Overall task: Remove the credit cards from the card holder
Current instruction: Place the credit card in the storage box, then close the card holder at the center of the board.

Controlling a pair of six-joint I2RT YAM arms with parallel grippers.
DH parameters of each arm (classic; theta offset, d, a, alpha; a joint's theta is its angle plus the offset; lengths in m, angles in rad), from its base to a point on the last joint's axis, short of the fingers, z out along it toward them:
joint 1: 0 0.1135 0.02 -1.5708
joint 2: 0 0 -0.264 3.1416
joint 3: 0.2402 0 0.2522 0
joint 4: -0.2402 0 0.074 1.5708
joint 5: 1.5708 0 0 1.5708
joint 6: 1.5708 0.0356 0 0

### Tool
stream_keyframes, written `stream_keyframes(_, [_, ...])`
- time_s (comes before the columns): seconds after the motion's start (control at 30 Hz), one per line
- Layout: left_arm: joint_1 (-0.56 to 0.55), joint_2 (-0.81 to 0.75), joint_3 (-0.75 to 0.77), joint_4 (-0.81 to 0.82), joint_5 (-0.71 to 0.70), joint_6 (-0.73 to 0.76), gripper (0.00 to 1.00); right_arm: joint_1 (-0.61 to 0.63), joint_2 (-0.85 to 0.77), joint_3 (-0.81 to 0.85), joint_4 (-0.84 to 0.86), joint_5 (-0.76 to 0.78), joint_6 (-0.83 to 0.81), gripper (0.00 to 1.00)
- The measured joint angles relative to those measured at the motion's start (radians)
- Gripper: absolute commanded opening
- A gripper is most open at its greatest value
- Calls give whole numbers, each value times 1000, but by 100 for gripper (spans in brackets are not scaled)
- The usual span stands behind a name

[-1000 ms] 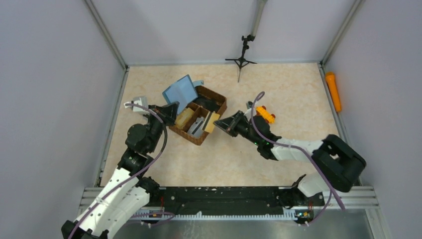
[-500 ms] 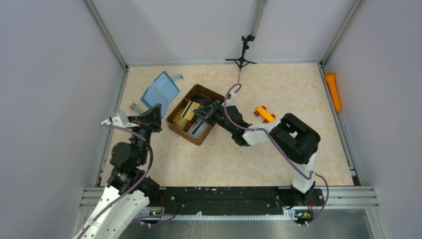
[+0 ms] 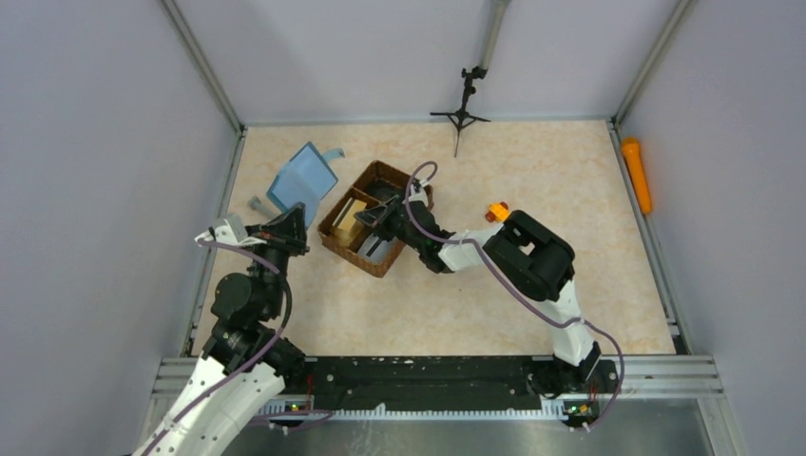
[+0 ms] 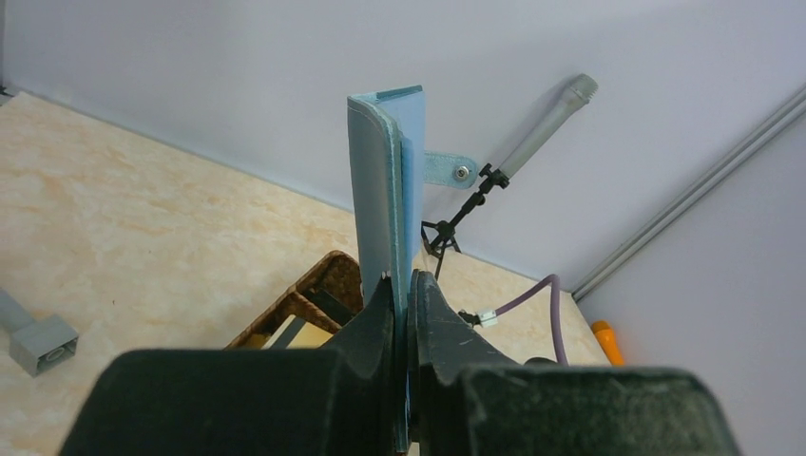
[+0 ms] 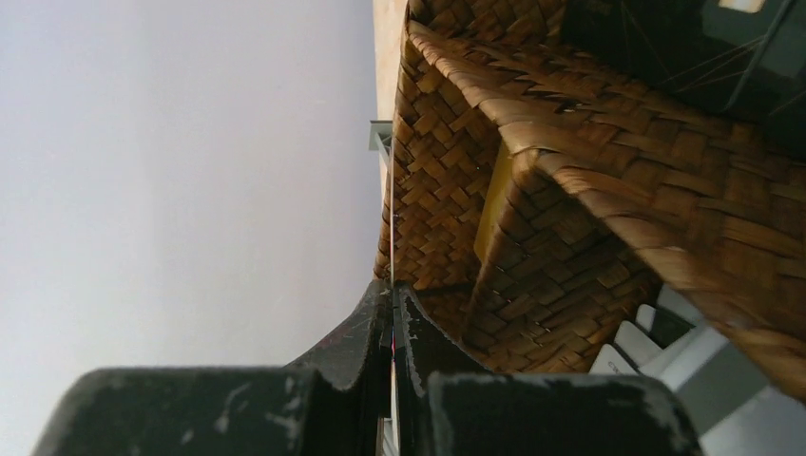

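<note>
Left wrist, card holder [image 4: 378, 180] edge-on, pointing straight out of left hand [image 4: 401, 287]

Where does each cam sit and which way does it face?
Top external: above and behind the bases, looking down on the table; both arms show.
Left wrist: on the left arm, looking along the left gripper, shut on the card holder, toward the far wall.
Right wrist: on the right arm, rolled sideways, looking past the shut right gripper into the basket.
Shared: the basket shows in all three; the card holder in top and left wrist.
</note>
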Motion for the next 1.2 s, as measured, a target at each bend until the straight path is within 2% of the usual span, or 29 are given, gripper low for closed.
stream_keyframes(0.03, [-2,0,0,0,-3,0,0,3,7,12,-8,2,0,0])
stream_keyframes(0.07, [-3,0,0,0,-7,1,0,7,14,31,-23,5,-4,6])
stream_keyframes(0.13, [-3,0,0,0,-9,3,0,14,24,70,-56,11,-13,24])
stream_keyframes(0.2, [-3,2,0,0,-8,4,0,19,24,103,-86,18,-26,37])
stream_keyframes(0.37, [-4,19,0,0,-7,5,0,18,-22,61,-134,40,-88,40])
stream_keyframes(0.43, [-5,34,0,2,-5,5,0,11,-74,6,-149,33,-119,49])
stream_keyframes(0.5, [-5,64,6,3,10,6,0,4,-160,-74,-163,24,-164,56])
stream_keyframes(0.6, [-5,121,14,10,60,4,0,-11,-330,-201,-198,18,-244,57])
stream_keyframes(0.83, [-6,242,21,59,275,-26,2,-76,-771,-441,-249,18,-430,55])
stream_keyframes(1.03, [-9,355,21,204,557,-111,0,-188,-965,-528,-414,38,-554,56])
stream_keyframes(1.13, [-10,436,23,283,678,-156,0,-216,-1027,-552,-488,42,-606,75])
stream_keyframes(1.2, [-10,493,23,321,739,-185,0,-225,-1118,-615,-492,23,-646,80])
